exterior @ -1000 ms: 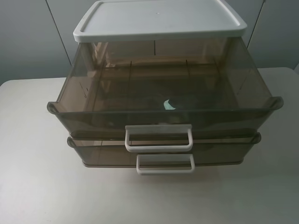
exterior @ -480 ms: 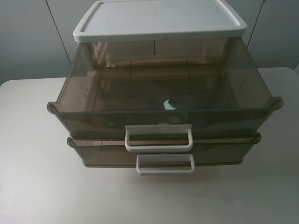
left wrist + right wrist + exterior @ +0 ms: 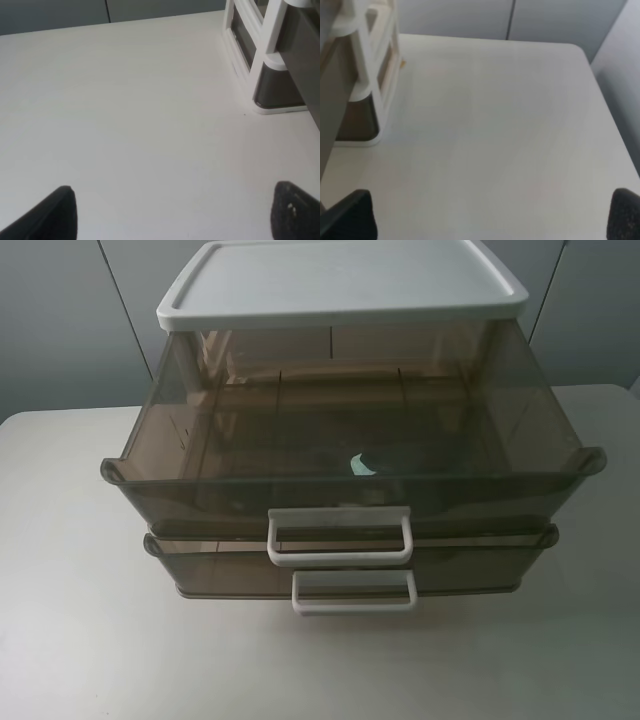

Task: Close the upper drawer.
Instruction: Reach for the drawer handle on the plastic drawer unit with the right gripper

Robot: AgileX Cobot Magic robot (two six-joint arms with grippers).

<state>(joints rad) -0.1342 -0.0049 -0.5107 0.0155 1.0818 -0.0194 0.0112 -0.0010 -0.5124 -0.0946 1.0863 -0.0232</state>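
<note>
1. Jutting far out from under the white rectangular plastic lid [image 3: 340,285], the wide, smoky-brown translucent plastic upper drawer [image 3: 200,502] stands open, its white loop handle [image 3: 340,536] untouched.
2. The near-identical brown lower drawer [image 3: 220,570] sits just beneath it (its front set slightly further back), and the unit rests on the pale worktop [image 3: 80,620].
3. The left gripper [image 3: 172,214] hovers over the worktop beside the unit, jaws spread wide and empty.
4. The right gripper [image 3: 487,215] hovers on the opposite side, jaws likewise wide apart, holding nothing.
</note>
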